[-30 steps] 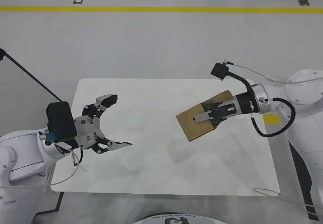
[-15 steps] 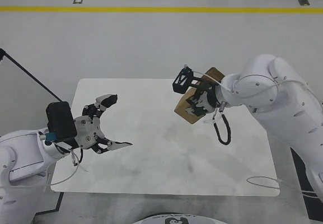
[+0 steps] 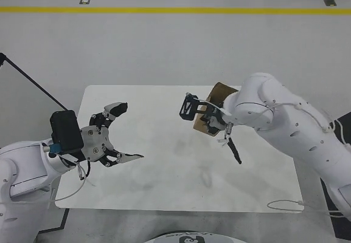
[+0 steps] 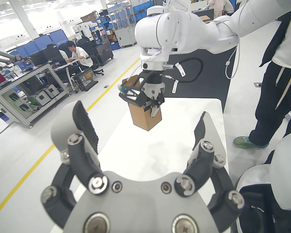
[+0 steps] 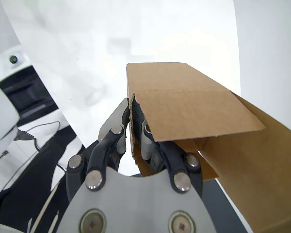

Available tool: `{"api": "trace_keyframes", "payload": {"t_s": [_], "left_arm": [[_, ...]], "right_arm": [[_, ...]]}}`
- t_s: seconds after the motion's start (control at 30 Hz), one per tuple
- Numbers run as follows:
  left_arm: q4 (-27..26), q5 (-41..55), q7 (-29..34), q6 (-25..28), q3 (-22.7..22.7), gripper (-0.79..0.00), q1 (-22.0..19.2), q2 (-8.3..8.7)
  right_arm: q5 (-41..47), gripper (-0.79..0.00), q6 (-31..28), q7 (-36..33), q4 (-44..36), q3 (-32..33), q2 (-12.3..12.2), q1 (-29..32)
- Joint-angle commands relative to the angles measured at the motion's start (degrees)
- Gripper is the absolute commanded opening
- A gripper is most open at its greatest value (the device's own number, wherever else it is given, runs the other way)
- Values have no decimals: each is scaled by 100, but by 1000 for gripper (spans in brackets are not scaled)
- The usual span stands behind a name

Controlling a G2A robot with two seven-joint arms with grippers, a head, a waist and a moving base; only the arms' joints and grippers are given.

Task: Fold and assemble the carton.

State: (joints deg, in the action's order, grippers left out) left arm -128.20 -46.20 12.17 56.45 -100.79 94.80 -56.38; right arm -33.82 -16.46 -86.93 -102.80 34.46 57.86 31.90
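Note:
The brown carton [image 3: 219, 96] hangs in the air over the far middle of the white table [image 3: 163, 176], opened into a rectangular tube. My right gripper [image 3: 207, 121] is shut on one of its side walls, seen close in the right wrist view where the fingers [image 5: 145, 132] clamp the cardboard edge of the carton [image 5: 184, 103]. In the left wrist view the carton [image 4: 145, 118] is upright above the table, held from above by the right gripper [image 4: 153, 109]. My left gripper [image 3: 121, 132] stays open over the table's left part, its fingers [image 4: 83, 122] wide apart with nothing between them.
A black frame [image 3: 23, 79] runs along the floor beside the table's left side. A yellow floor line [image 3: 175, 10] crosses behind the table. A person's legs [image 4: 269, 112] stand near the table's right side.
The right arm swung the carton from the table's right part toward the far middle and turned it upright. The left arm has kept still.

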Motion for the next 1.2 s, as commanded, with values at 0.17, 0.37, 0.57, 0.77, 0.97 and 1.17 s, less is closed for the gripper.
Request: {"api": "trace_keyframes", "payload": {"t_s": [0.17, 0.37, 0.57, 0.77, 0.97, 1.17], "left_arm": [[0, 0, 0, 0, 0, 0, 0, 0], [0, 0, 0, 0, 0, 0, 0, 0], [0, 0, 0, 0, 0, 0, 0, 0], [0, 0, 0, 0, 0, 0, 0, 0], [0, 0, 0, 0, 0, 0, 0, 0], [0, 0, 0, 0, 0, 0, 0, 0]], "right_arm": [[-188, -785, -485, 525, 714, -857, 415, -269], [257, -785, -546, 667, 1217, -1094, 674, -459], [257, -785, -546, 667, 1217, -1094, 674, -459], [37, -785, -492, 732, 1218, -1151, 676, -392], [-979, -785, -367, 884, 1192, -1557, 799, -209], [-1414, -785, -384, 1282, 1441, -1807, 970, -70]]}}
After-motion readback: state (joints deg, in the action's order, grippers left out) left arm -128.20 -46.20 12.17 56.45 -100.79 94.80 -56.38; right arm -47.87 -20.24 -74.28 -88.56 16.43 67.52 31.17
